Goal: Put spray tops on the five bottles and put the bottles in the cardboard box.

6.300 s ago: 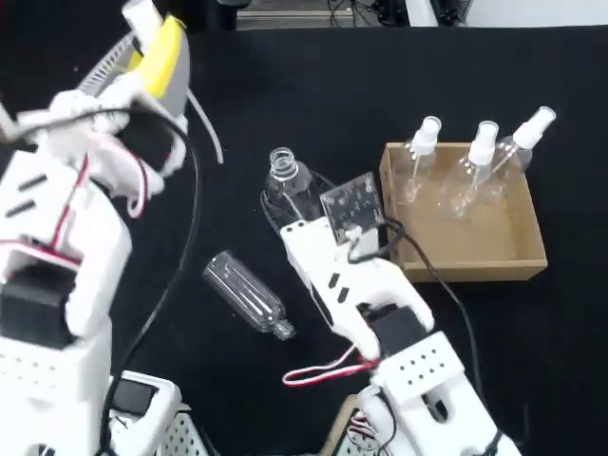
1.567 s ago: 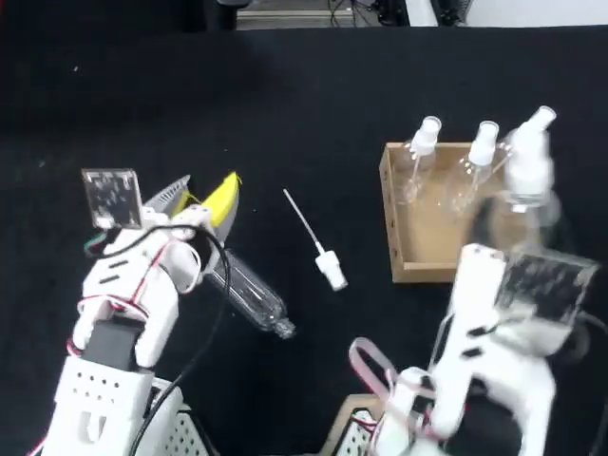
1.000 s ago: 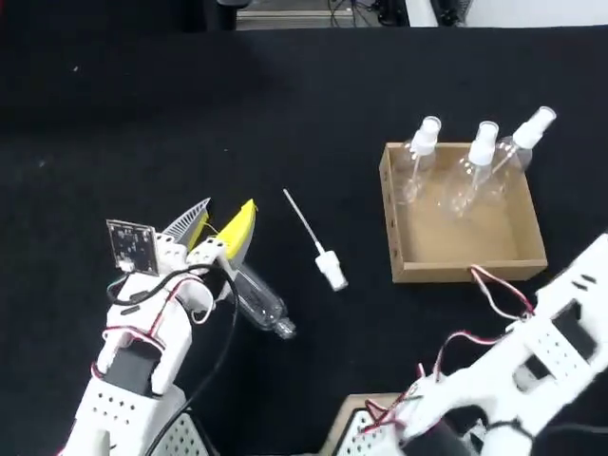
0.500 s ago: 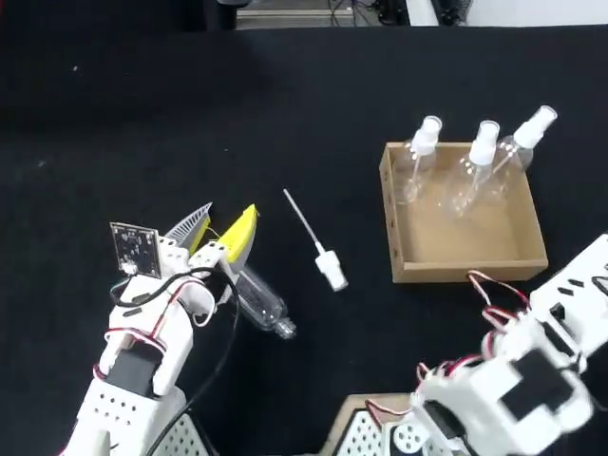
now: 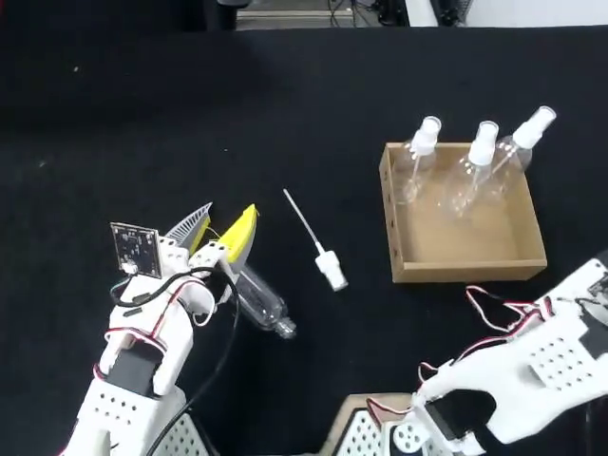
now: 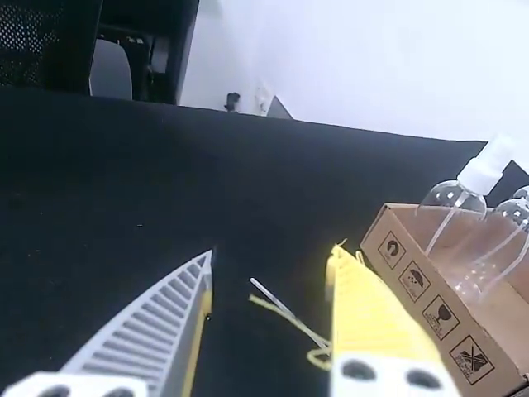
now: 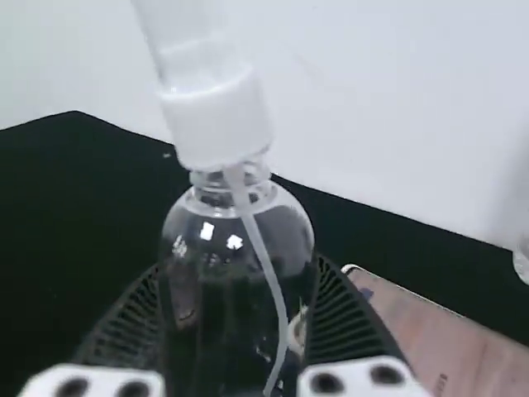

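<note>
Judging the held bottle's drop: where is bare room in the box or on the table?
The brown cardboard box is bare between its near wall and three clear spray-topped bottles along the far wall. The black table beyond the loose white spray top is open. Crowded: left gripper by the lying clear bottle.

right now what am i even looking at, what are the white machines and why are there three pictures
These are two small white robot arms, the left arm and the right arm, at a black table. The high view looks down from a fixed camera. The other two pictures come from a camera on each arm's wrist. On the table stands a cardboard box holding three bottles with spray tops. Outside it lie a loose spray top and an uncapped bottle on its side. The left pincer, one finger grey and one yellow, is open next to that lying bottle. The right pincer is shut on a fourth bottle that already wears its spray top.
</note>
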Tool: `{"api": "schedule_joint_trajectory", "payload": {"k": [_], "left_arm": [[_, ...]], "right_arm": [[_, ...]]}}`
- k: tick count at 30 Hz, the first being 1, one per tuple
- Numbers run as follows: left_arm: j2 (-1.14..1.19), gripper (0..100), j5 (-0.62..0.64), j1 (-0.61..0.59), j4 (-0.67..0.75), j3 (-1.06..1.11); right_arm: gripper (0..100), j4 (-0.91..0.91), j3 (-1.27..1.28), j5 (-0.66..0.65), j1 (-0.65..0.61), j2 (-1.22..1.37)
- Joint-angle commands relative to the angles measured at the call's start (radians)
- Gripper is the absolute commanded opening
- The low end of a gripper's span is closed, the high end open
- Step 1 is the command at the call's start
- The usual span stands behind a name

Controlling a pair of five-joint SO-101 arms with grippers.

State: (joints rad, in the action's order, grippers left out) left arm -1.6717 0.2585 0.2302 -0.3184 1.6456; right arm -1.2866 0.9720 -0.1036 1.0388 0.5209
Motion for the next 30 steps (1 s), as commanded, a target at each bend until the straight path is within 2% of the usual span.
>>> {"api": "schedule_joint_trajectory", "payload": {"k": [1,8,14,23,28,30], "left_arm": [[-0.014,21,0.011,0.002,0.005,-0.016],[-0.014,21,0.008,0.001,0.005,-0.016],[-0.014,21,0.006,0.001,0.005,-0.016],[-0.014,21,0.003,0.001,0.009,-0.016],[-0.014,21,0.002,-0.001,0.138,0.061],[-0.006,21,0.002,-0.001,0.144,0.062]], "right_arm": [[1.2,-0.037,-0.048,0.003,0.025,0.005],[1.9,-0.034,-0.042,-0.002,0.021,0.015],[13.9,-0.035,-0.025,0.002,0.021,0.016],[14.2,-0.034,-0.013,-0.008,0.005,0.010],[14.2,-0.037,-0.013,-0.009,0.005,0.008],[15.5,-0.037,-0.015,-0.009,0.005,0.008]]}}
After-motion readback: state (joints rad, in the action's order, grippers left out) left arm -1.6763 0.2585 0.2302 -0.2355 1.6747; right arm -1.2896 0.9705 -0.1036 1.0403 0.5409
